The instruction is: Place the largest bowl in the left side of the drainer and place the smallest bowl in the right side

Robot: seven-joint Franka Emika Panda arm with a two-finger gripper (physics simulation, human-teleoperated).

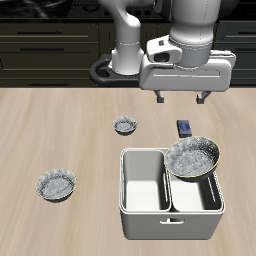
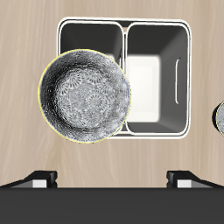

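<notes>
The largest bowl (image 1: 192, 157) (image 2: 85, 94), grey-blue and speckled, lies on the rim of the drainer (image 1: 170, 222) (image 2: 122, 22). It covers the back part of the compartment farther from the other bowls and overhangs the drainer's outer edge. The other compartment holds nothing. The smallest bowl (image 1: 125, 126) (image 2: 220, 118) sits on the table behind the drainer. My gripper (image 1: 181, 100) (image 2: 112, 179) hangs open well above the largest bowl, touching nothing.
A mid-sized matching bowl (image 1: 56, 185) rests on the table, away from the drainer. A small dark object (image 1: 185, 127) lies just behind the drainer. Dark cabinets run along the back.
</notes>
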